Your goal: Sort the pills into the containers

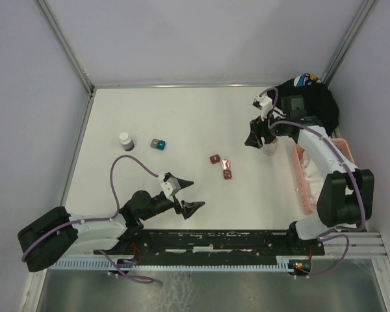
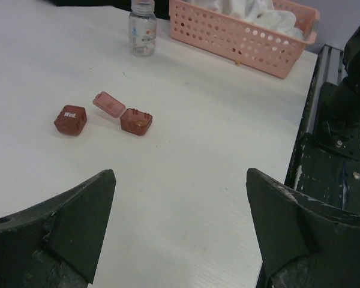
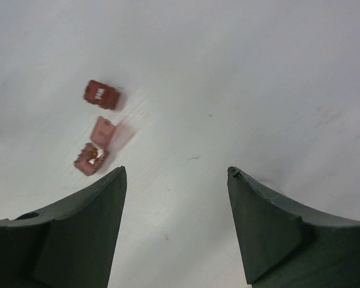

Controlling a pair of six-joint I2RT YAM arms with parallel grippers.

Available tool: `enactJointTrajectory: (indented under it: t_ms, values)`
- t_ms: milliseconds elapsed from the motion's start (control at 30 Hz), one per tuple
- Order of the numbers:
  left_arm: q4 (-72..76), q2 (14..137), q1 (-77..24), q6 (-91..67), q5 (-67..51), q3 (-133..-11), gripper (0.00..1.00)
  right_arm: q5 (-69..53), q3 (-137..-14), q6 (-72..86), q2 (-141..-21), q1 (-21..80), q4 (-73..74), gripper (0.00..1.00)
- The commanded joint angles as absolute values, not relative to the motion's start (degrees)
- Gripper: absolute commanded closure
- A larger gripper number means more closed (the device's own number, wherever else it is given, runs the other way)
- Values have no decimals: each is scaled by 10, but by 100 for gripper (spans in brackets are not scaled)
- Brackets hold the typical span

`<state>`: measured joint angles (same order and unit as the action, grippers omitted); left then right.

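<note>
A closed dark-red box [image 1: 214, 158] and an open dark-red box [image 1: 227, 174] with its lid [image 1: 224, 162] flipped back sit mid-table. In the left wrist view the closed box [image 2: 70, 120] is left of the open one [image 2: 136, 121], which holds a small amber bit. Both also show in the right wrist view, closed [image 3: 101, 95] and open [image 3: 91, 159]. A clear vial [image 1: 269, 149] stands upright beside the right gripper [image 1: 255, 142], and shows in the left wrist view [image 2: 143, 27]. The right gripper [image 3: 177, 170] is open and empty. The left gripper [image 1: 196, 194] [image 2: 180, 174] is open and empty, near and left of the boxes.
A pink slatted basket [image 1: 305, 175] holding white material lies along the right edge, seen also in the left wrist view [image 2: 246, 36]. A white-capped bottle [image 1: 125, 141] and a teal-and-grey box [image 1: 158, 143] stand at the left. A black bag [image 1: 309, 97] sits at the back right.
</note>
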<state>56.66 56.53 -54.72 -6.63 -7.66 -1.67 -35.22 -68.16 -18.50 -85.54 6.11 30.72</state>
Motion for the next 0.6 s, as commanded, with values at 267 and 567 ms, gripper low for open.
enactJointTrajectory:
  t_ms: [267, 567]
  values:
    - [721, 772, -556, 104, -128, -95, 6, -400, -781, -132, -1038, 86, 413, 66]
    - [779, 916, -556, 139, -130, -157, 7, -407, -794, -107, -1105, 108, 411, 75]
